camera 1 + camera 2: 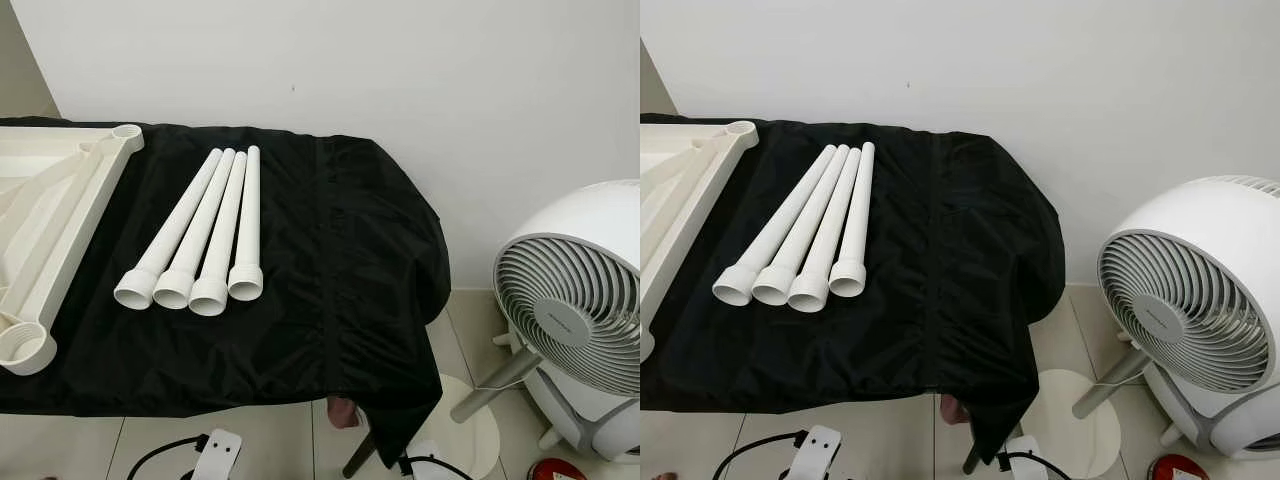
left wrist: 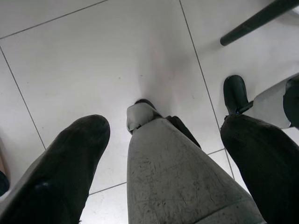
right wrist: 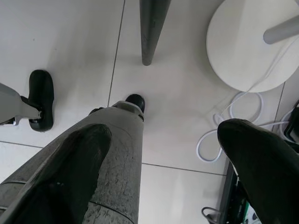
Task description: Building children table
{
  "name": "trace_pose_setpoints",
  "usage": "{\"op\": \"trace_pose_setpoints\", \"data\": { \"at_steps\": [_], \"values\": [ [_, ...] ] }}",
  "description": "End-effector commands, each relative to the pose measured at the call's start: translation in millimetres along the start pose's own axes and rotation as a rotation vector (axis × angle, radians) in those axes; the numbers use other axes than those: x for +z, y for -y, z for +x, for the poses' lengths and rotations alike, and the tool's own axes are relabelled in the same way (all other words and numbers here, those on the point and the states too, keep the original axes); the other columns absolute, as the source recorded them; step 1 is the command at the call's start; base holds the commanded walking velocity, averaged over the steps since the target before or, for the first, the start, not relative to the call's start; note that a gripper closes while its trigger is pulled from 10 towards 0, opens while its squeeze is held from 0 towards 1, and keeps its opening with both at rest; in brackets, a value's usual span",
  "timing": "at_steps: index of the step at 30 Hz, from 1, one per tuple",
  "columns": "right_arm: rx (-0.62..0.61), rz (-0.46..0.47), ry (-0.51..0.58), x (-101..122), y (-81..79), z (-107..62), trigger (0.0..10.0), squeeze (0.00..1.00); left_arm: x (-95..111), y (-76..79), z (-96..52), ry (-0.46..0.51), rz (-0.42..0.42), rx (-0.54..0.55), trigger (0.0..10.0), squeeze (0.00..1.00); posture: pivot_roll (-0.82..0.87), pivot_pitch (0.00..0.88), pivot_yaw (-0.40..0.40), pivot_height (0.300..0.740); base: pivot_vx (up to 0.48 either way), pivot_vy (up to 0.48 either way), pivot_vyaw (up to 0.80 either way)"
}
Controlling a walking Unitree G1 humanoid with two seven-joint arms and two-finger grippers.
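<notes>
While both arms hang idle beside the robot's legs, the head camera looks down on a low table draped in a black cloth (image 1: 330, 270), which covers the whole top and falls in folds over the right-hand corner toward the floor. Four white legs (image 1: 200, 240) of the children's table lie on the cloth side by side, touching, their flared ends toward the robot and their narrow ends toward the wall (image 1: 400, 70). To their left, apart from them, rests the cream tabletop (image 1: 60, 210), underside up, with a round socket at each visible corner; its left part runs out of frame. A plain white wall stands just behind the table. On the pale tiled floor (image 2: 93, 60) to the right stands a white fan (image 1: 575, 320) with a grey grille, near a round white base (image 3: 247, 46) with a grey pole and a looping white cable. Left gripper (image 2: 159, 140): pointing down at the tiles, fingers spread wide apart with nothing between them, the robot's grey leg and black foot seen through the gap. Right gripper (image 3: 163, 154): likewise aimed at the floor, fingers parted and empty, near a dark table leg (image 3: 152, 28) and the round base.
</notes>
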State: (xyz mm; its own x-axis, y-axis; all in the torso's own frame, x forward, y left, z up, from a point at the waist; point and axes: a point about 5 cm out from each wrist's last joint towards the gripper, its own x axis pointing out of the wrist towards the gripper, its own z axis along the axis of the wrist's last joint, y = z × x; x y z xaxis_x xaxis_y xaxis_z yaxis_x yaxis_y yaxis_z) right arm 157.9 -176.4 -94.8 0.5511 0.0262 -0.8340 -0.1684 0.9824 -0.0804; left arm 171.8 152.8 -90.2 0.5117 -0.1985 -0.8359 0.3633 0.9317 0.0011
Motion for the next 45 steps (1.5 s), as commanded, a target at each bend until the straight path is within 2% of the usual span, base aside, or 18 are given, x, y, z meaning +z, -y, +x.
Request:
{"op": "trace_pose_setpoints", "data": {
  "at_steps": [1,8,9,17,28,30,34,37,45],
  "values": [
    [-0.006,0.019,-0.02,-7,0.1,-1.5,10.0,0.0,-10,3.6,-1.7,-0.038,0.006,-0.049,10.0,0.0,-0.04,0.0,-0.003,0.74,0.0,0.0,0.0],
    [-0.014,0.039,-0.02,-8,-2.1,-1.4,10.0,0.0,-10,4.5,-1.6,-0.044,0.029,-0.06,10.0,0.0,-0.07,0.0,0.032,0.74,0.0,0.0,0.0],
    [-0.026,0.062,-0.021,-9,-3.8,-1.6,10.0,0.0,-10,6.6,-1.2,-0.051,0.053,-0.076,10.0,0.0,-0.1,0.0,0.053,0.74,0.0,0.0,0.0],
    [-0.045,0.089,-0.025,-11,-2.7,-2.3,10.0,0.0,-10,10.1,-0.5,-0.056,0.073,-0.092,10.0,0.0,-0.12,0.0,0.071,0.74,0.0,0.0,0.0],
    [-0.042,0.066,-0.03,-15,0.1,-3.5,10.0,0.0,-7,11.7,0.6,-0.055,0.076,-0.081,10.0,0.0,-0.12,0.0,0.043,0.74,0.0,0.0,0.0],
    [-0.034,0.041,-0.03,-15,-0.8,-3.6,10.0,0.0,-1,10.6,1.4,-0.032,0.113,-0.077,10.0,0.0,-0.11,0.0,0.034,0.74,0.0,0.0,0.0],
    [-0.015,0.007,-0.019,-13,-4.0,-3.1,10.0,0.0,7,1.1,1.4,0.011,0.06,-0.038,10.0,0.0,-0.1,0.0,0.026,0.74,0.0,0.0,0.0],
    [-0.011,0.014,-0.01,-12,-5.1,-2.8,10.0,0.0,10,-6.7,0.3,0.025,0.042,-0.023,10.0,0.0,-0.09,0.0,0.03,0.74,0.0,0.0,0.0],
    [0.002,0.029,-0.009,-10,-8.4,-2.2,10.0,0.0,7,-16.0,-1.9,0.006,0.005,-0.001,10.0,0.0,-0.07,0.0,0.035,0.74,0.0,0.0,0.0]
  ]
}}
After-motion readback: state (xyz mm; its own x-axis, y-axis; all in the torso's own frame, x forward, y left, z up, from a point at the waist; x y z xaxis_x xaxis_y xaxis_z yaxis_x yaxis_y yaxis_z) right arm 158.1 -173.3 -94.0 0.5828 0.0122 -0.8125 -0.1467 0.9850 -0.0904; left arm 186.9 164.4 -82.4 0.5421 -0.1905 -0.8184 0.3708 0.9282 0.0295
